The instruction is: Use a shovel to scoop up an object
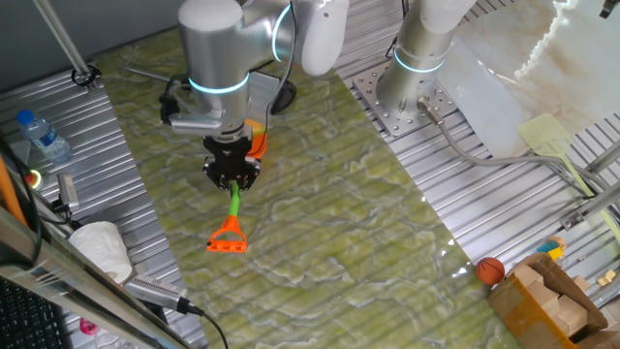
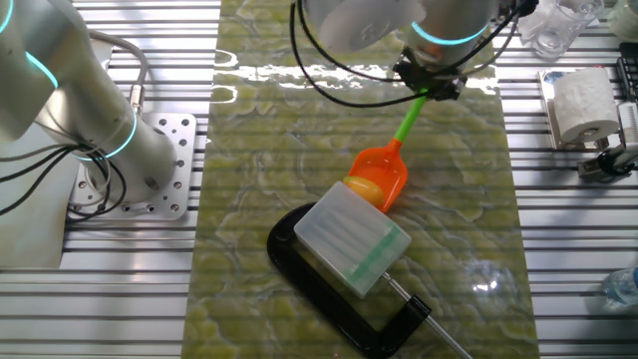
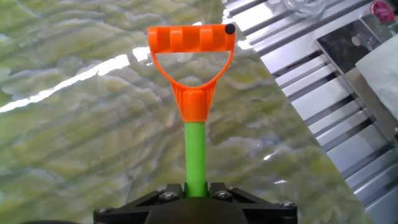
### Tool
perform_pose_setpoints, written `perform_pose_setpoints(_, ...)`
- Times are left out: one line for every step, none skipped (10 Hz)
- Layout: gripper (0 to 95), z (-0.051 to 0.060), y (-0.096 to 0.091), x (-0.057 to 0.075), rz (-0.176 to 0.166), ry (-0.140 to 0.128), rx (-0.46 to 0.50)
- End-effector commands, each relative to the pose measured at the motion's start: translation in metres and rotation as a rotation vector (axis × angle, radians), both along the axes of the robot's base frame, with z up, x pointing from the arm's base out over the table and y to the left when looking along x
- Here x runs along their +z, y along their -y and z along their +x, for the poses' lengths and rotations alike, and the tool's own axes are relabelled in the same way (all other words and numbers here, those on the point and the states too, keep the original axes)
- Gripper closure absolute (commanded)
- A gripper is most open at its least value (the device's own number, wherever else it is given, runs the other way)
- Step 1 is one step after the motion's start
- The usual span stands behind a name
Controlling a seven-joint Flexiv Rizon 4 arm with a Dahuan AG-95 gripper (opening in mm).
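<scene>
1. A silver robot arm reaches down over a green marbled mat laid along the middle of a metal table [image 1: 455, 194].
2. Its gripper [image 1: 232, 180] holds a toy shovel [image 2: 394, 160] by the green shaft; in the hand view the jaws are pinched on the shaft just below the orange D-shaped end.
3. The shovel slants: the D end points toward one long edge of the mat, and the flat orange blade lies low near the mat's middle.
4. The object [image 2: 362, 187], a small yellow-orange oval, sits at the blade's front edge, partly on it and touching it.
5. Right behind the object stands a pale translucent block [image 2: 352, 237], held in a black clamp [image 2: 329, 287] lying on the mat. The object looks wedged between blade and block.
6. Judged step: the scoop is under way, with the blade pushed against the object and the block acting as a backstop.
7. The next move probably calls for a little more forward push to seat the object fully, then a level lift so it does not roll off.
</scene>
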State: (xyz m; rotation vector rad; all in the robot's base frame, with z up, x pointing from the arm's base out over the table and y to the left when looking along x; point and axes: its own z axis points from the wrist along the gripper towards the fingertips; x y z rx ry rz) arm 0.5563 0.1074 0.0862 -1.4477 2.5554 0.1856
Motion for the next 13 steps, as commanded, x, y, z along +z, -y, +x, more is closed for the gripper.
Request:
perform_pose_setpoints(95.0, 0.001, -0.001, -0.001, -0.024, -0.032, -0.001)
perform_pose_setpoints(95.0, 0.001, -0.002, -0.001, -0.018, -0.032, -0.002)
perform_pose_setpoints(95.0, 0.002, -0.002, -0.001, -0.011, -0.032, -0.005)
perform_pose_setpoints(95.0, 0.003, -0.002, -0.001, -0.002, -0.034, -0.008)
perform_pose_setpoints(95.0, 0.004, -0.003, 0.000, -0.001, -0.044, -0.014)
perform_pose_setpoints(95.0, 0.007, -0.005, 0.000, -0.006, -0.067, -0.027)
perform_pose_setpoints(95.0, 0.009, -0.009, 0.001, -0.015, -0.078, -0.037)
perform_pose_setpoints(95.0, 0.011, -0.013, 0.002, -0.020, -0.085, -0.046)
perform_pose_setpoints(95.0, 0.013, -0.019, 0.005, -0.029, -0.090, -0.053)
perform_pose_setpoints(95.0, 0.014, -0.024, 0.008, -0.037, -0.091, -0.054)
perform_pose_setpoints(95.0, 0.015, -0.029, 0.011, -0.040, -0.093, -0.065)
perform_pose_setpoints(95.0, 0.016, -0.033, 0.014, -0.049, -0.095, -0.080)
perform_pose_setpoints(95.0, 0.016, -0.039, 0.019, -0.055, -0.098, -0.109)
